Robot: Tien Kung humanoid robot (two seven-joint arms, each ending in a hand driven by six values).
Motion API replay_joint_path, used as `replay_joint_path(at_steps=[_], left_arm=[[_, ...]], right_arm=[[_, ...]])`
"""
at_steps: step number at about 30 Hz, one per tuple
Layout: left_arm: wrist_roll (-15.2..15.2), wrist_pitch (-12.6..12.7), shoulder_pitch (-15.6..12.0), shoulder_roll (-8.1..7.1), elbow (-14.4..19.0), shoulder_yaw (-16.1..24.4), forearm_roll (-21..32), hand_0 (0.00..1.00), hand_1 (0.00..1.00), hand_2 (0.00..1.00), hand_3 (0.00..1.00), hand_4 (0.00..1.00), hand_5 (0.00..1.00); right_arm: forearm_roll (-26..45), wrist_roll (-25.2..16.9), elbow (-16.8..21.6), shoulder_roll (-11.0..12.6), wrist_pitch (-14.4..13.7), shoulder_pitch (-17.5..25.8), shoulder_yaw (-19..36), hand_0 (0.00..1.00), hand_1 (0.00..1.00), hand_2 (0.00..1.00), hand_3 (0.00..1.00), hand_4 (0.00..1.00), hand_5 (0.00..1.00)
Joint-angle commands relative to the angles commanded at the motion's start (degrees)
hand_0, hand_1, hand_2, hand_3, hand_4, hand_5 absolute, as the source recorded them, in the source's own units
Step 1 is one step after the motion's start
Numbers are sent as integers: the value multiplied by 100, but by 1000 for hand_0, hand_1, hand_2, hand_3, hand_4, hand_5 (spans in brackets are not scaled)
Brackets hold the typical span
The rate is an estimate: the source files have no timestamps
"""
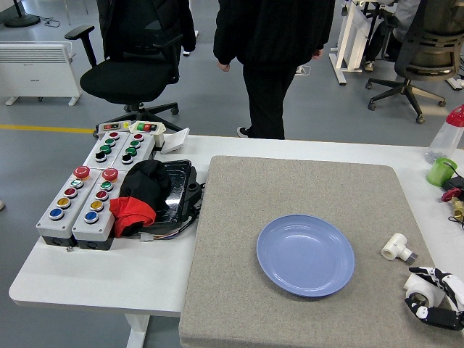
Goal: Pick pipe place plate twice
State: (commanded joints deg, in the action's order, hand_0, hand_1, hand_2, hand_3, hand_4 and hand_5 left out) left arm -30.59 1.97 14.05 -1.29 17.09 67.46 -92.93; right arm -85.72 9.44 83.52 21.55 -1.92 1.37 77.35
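While right hand (pixel 435 296) grips 1 pipe (pixel 426 291), 2nd pipe (pixel 395 247) lies beside 1 plate (pixel 305 255).

right hand (pixel 433 301) curls its fingers (pixel 424 272) around a white pipe (pixel 425 289), right of the empty blue plate (pixel 305 255).

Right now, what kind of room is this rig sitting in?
Probably a robotics lab or workshop: push-button control boxes on the white table, office chairs on a bare grey floor, and loose cables behind.
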Motion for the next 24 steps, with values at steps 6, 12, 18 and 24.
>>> replay_joint_path(at_steps=[6, 12, 18, 24], left_arm=[[-15, -8, -14, 9, 7, 7, -22, 655, 623, 635, 570, 407, 998], [-27, -17, -40, 12, 13, 20, -42, 655, 624, 635, 570, 407, 998], [-35, -15, -72, 14, 17, 25, -39, 655, 624, 635, 570, 407, 998], [-42, -27, -86, 8, 22, 17, -45, 655, 624, 635, 570, 407, 998]], right_arm=[[-63, -226, 60, 22, -151, 17, 0, 323, 460, 616, 675, 523, 46], [-60, -413, 188, 48, -330, 17, 31, 297, 433, 594, 637, 488, 29], [-56, -527, 355, 50, -459, -103, -8, 294, 432, 591, 629, 481, 22], [-29, -554, 381, -6, -514, -636, -484, 295, 432, 588, 621, 471, 14]])
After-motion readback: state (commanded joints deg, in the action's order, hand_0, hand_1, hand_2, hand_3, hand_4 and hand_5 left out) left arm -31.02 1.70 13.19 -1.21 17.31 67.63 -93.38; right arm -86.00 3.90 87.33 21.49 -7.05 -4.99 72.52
